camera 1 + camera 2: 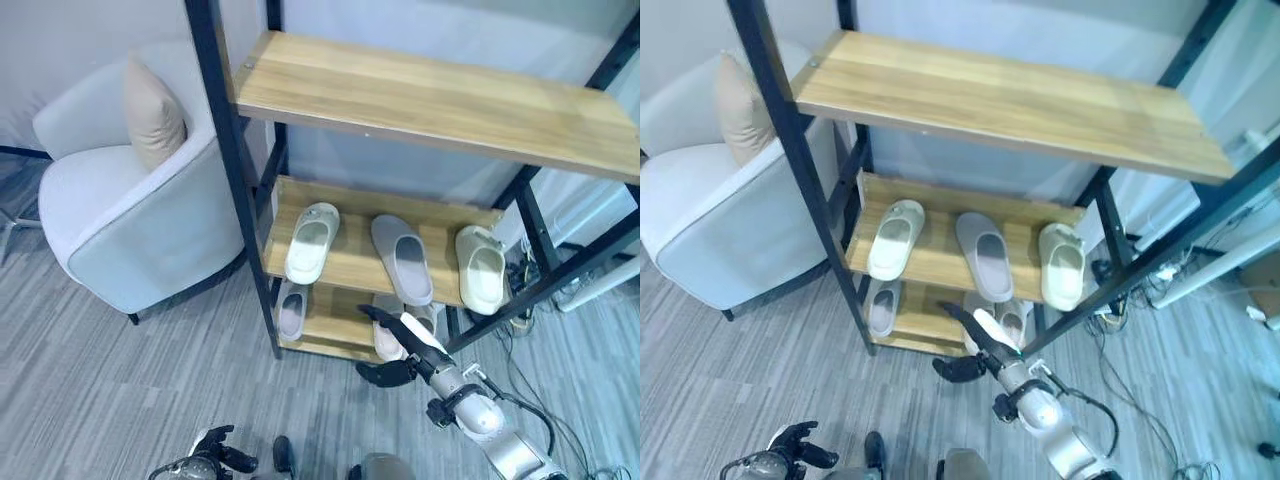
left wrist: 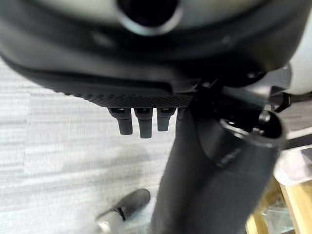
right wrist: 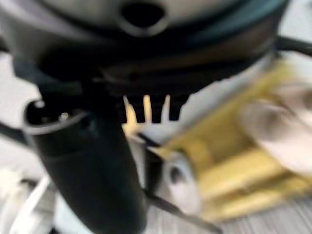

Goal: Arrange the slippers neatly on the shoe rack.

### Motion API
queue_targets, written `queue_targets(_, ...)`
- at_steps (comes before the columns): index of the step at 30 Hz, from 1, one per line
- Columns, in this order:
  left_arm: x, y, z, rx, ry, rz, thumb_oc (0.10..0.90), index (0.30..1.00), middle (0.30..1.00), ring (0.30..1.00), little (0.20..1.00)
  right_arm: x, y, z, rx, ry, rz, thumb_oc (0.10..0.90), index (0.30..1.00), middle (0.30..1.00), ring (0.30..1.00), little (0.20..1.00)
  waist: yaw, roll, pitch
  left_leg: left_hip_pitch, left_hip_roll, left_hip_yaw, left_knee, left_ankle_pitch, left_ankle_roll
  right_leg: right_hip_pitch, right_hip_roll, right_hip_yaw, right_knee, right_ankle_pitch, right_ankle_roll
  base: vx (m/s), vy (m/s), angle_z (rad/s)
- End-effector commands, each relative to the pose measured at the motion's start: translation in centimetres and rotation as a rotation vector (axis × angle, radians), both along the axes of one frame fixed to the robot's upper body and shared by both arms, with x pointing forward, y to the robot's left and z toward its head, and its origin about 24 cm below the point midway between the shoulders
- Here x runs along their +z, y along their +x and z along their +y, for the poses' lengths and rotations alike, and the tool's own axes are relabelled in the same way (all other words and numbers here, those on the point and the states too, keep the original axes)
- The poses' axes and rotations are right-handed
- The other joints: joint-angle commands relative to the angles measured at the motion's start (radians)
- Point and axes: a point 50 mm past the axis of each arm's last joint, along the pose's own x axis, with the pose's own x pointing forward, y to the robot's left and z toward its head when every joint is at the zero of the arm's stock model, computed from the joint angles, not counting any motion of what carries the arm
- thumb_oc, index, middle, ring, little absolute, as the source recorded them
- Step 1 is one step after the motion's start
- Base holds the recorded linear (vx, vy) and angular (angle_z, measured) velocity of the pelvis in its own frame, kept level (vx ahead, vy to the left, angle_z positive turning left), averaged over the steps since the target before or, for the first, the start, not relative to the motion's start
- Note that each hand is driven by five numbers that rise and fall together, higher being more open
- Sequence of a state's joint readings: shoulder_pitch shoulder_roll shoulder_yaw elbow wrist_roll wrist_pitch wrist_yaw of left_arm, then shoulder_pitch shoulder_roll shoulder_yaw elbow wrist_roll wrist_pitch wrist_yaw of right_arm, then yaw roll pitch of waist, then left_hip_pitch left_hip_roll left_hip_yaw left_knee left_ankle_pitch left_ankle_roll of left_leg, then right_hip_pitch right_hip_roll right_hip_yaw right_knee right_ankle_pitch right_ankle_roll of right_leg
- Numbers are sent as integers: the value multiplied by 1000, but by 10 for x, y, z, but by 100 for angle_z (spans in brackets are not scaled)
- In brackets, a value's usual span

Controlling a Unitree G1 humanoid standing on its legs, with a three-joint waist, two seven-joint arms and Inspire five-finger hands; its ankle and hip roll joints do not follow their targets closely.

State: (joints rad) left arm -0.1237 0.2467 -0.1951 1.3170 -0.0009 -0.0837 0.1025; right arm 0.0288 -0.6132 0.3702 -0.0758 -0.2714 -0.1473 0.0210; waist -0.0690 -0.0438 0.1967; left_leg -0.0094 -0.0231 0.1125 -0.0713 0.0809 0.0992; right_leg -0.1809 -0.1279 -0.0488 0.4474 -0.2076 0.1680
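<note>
Foam-like and probably light, the slippers (image 1: 402, 258) lay on the shoe rack (image 1: 350, 265); the rim by each opening suited gripping. The right hand (image 1: 405, 345), fingers straight and apart, reached toward the lower shelf; the left hand (image 1: 215, 452) hung near, fingers open, holding nothing.

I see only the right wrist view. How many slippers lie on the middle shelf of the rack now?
Observer: Three lie on the middle shelf: left cream slipper, middle grey slipper, right cream slipper.
Operator: And the lower shelf?
Observer: The lower shelf has a small grey slipper at its left end and two pale slippers at its right, partly behind the right hand.
Operator: Does my right hand hold something?
Observer: No. Its fingers are straight, pointing towards the lower shelf.
</note>
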Motion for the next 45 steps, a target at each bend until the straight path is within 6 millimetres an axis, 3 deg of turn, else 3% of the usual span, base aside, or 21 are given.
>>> queue_targets(1,-2,-9,-1,-49,12,1,800,900,900,900,900,56,16,-7,7,-76,-364,800,900,900,900,900,-17,-16,-31,45,33,16,117,-175,-96,92,22,32,-316,173,-9,141,-29,31)
queue_targets(6,-9,-27,-9,-53,3,45,800,900,900,900,900,91,17,-17,-61,-178,-605,800,900,900,900,900,-5,-9,-65,75,35,9,88,-182,-101,150,46,44,-392,171,-29,131,-73,37)
queue_targets(8,-11,-32,-12,-59,-4,60,800,900,900,900,900,93,16,-22,-84,-186,-617,800,900,900,900,900,-2,-7,-75,83,38,7,78,-180,-103,166,48,38,-409,169,-33,109,-63,10)
queue_targets(11,-16,-46,-24,-84,-33,100,800,900,900,900,900,92,23,-51,-262,-190,-634,800,900,900,900,900,14,-1,-95,107,44,-15,34,-163,-113,224,55,15,-466,165,-46,121,-101,5)
queue_targets(14,-17,-50,-26,-121,-29,111,800,900,900,900,900,100,25,-66,-326,-238,-690,800,900,900,900,900,23,1,-97,119,46,-23,11,-156,-117,243,59,2,-486,162,-48,74,-77,13)
queue_targets(30,-11,-36,-14,-143,31,61,800,900,900,900,900,109,69,-86,-425,-204,-642,800,900,900,900,900,42,56,-57,76,42,-41,-13,-135,-134,220,53,-13,-533,173,-51,14,-27,4)
queue_targets(34,-10,-32,-15,-165,42,40,800,900,900,900,900,113,79,-89,-471,-114,-641,800,900,900,900,900,51,72,-40,58,41,-48,-14,-128,-137,209,54,-17,-535,171,-51,8,-12,4)
queue_targets(39,-7,-24,-14,-173,54,6,800,900,900,900,900,107,92,-92,-533,26,-579,800,900,900,900,900,66,79,-22,36,39,-61,-15,-119,-140,193,53,-23,-535,172,-52,-25,4,4)
queue_targets(45,-5,-19,-13,-178,61,-18,800,900,900,900,900,98,99,-100,-584,51,-525,800,900,900,900,900,78,77,-15,28,40,-70,-16,-115,-142,190,54,-31,-535,171,-52,6,0,8)
